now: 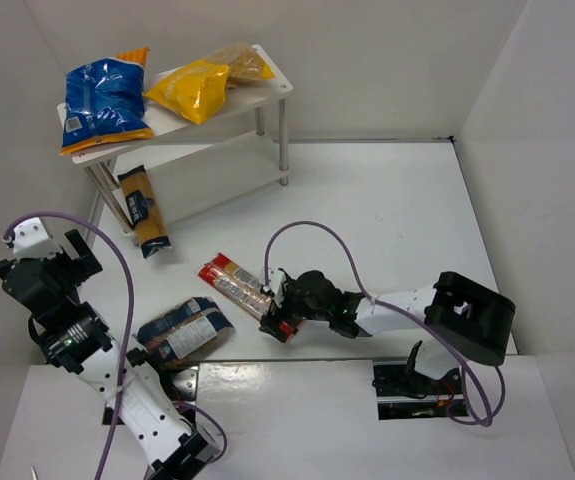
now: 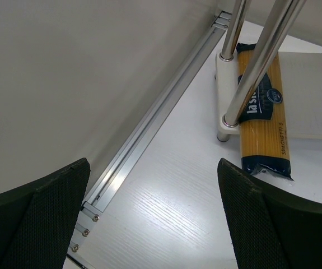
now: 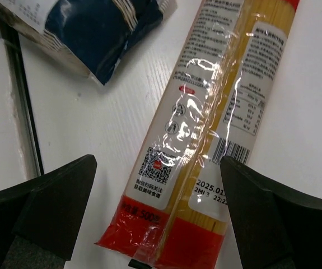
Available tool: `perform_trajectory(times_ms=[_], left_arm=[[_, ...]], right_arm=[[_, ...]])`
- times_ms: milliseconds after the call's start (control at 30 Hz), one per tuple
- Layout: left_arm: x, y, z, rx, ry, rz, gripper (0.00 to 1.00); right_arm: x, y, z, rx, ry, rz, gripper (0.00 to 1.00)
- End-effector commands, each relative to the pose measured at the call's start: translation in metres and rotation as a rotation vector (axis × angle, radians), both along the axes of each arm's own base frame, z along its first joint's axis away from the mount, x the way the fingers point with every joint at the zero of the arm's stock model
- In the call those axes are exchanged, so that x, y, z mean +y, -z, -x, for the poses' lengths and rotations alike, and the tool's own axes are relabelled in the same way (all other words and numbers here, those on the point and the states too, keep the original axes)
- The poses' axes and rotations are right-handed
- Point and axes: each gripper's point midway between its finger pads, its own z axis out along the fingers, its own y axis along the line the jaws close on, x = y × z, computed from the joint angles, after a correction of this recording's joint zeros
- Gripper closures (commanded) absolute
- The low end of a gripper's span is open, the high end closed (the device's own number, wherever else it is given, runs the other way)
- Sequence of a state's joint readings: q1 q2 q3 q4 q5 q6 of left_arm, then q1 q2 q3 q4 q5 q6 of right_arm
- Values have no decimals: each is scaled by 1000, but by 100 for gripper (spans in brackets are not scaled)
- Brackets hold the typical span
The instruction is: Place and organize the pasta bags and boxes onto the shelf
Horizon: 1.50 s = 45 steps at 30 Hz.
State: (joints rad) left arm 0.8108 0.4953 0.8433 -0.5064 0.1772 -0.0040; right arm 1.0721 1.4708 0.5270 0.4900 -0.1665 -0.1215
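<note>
The white shelf point(image 1: 267, 85) stands at the back left with the puffy blue bag point(image 1: 105, 100), yellow bag point(image 1: 192, 88) and tan bag point(image 1: 239, 62) on its top board. The amber spaghetti pack point(image 1: 143, 210) lies on the shelf's lower board by its left legs, also in the left wrist view point(image 2: 264, 112). The red-and-clear packet point(image 1: 232, 282) lies mid-table. My right gripper point(image 1: 277, 310) is open, its jaws on either side of that packet's red near end point(image 3: 205, 140). The dark-blue-and-clear bag point(image 1: 182, 332) lies near the front. My left gripper point(image 1: 67, 262) is open and empty point(image 2: 152, 168).
White walls close in the table on the left, back and right. A metal rail point(image 2: 149, 129) runs along the left wall's foot. The shelf's silver legs point(image 2: 256, 67) stand just ahead of my left gripper. The dark-blue bag point(image 3: 93, 28) lies close left of the red packet.
</note>
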Motion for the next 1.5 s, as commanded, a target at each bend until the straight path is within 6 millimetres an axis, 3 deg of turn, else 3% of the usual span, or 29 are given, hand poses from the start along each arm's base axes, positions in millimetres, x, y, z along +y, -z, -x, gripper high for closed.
perform_trajectory(times_ms=[0,67,300,367,500,567,833,1067,1433,1467], left_arm=[[-1,-6,-4,-24,23,-21,0],[-2,-8,-2,-30,23,-28,0],[-3,-8,-3,-32,32,-27,0],[-5,-10,-2,-38,32,-34,0],[-5,-10,-2,-38,32,-34,0],[-5,-10,-2,-38,32,-34,0],[-9,-16,1,-54,43,-62,0],[-13,-18,0,-57,63,-75,0],[-16,-21,3,-69,63,-89,0],[-16,-21,3,-69,63,-89,0]], right_arm=[[13,-21,-8,-20,5,-131,0],[6,-28,-28,-31,69,-169,0],[17,4,-45,30,142,-92,0],[22,4,-50,29,150,-85,0],[24,25,-51,67,157,-34,0],[29,23,-54,64,157,-39,0],[41,70,-57,139,164,96,0],[45,84,-52,138,156,142,0],[50,109,-45,136,136,238,21],[53,106,-47,132,136,230,29]])
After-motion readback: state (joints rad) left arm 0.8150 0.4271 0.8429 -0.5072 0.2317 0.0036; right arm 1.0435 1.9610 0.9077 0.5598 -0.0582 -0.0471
